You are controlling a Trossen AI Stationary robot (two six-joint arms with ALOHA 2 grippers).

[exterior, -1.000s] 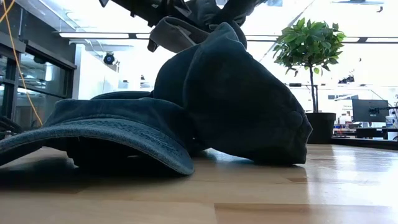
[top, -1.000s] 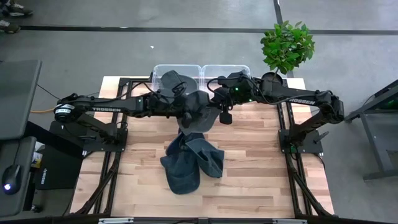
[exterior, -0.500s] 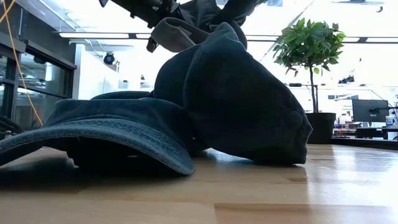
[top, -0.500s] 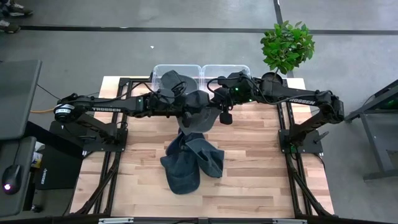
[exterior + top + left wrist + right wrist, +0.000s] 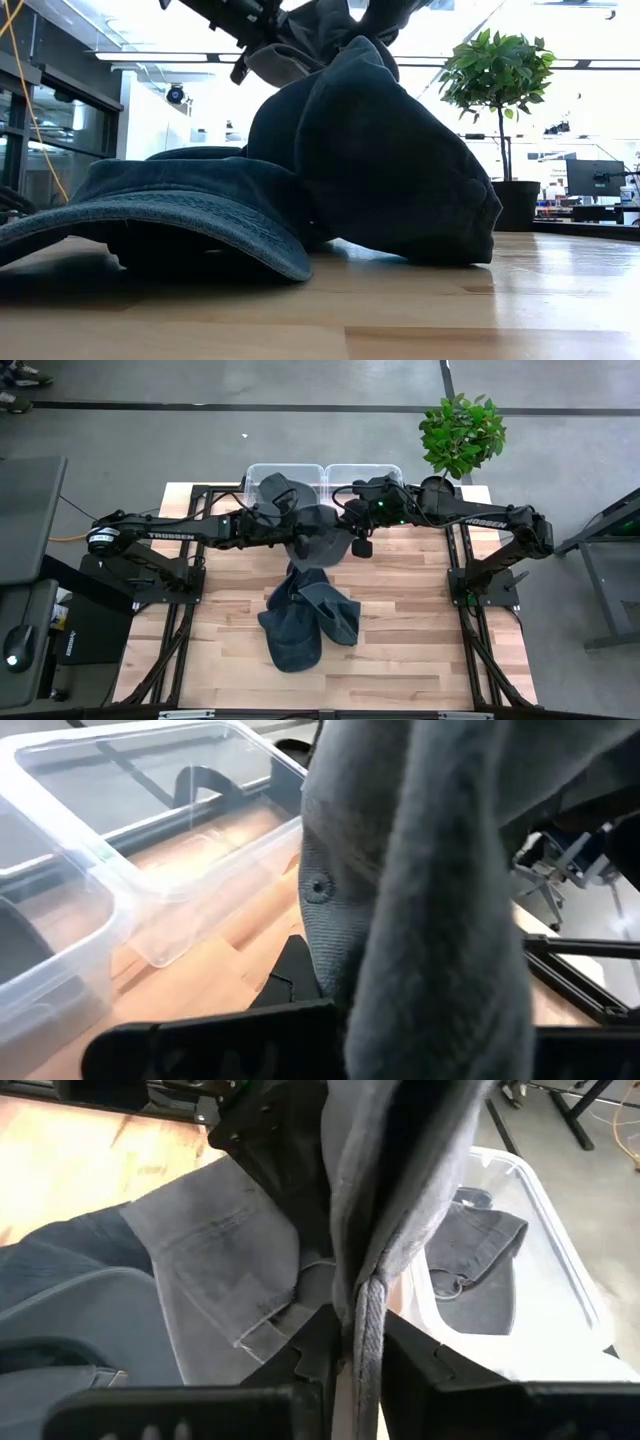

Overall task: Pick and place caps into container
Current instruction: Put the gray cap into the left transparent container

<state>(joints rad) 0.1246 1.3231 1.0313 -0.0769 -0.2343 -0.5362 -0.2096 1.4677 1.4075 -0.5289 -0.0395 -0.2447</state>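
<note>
High view: both arms meet over the far middle of the table (image 5: 420, 660), just in front of two clear bins (image 5: 322, 477). A grey cap (image 5: 318, 532) hangs between the left gripper (image 5: 296, 528) and the right gripper (image 5: 350, 525); the right is handing it to the left, which has just closed on it as the right starts to open. Another grey cap (image 5: 278, 488) already lies in the left bin. Two dark blue caps (image 5: 305, 618) sit overlapped near the table's middle, still to be picked. A potted plant (image 5: 461, 432) stands beyond the right corner.

Low view: the two dark blue caps (image 5: 330, 180) fill the foreground, one brim forward on the table (image 5: 450, 310). Above them the grey cap (image 5: 300, 45) hangs clear of the pile, so lifting has separated it from the rest.

Left wrist view: the grey cap (image 5: 420, 890) drapes straight down in front of the camera, with the bins (image 5: 150, 840) close beyond. This gripper's own fingers are covered by cloth; judged to be pinching the cap.

Right wrist view: the right gripper (image 5: 362, 1342) is still narrow around a folded seam of the grey cap (image 5: 230, 1270). The bin (image 5: 520, 1320) beyond holds the stowed cap (image 5: 470, 1255).
</note>
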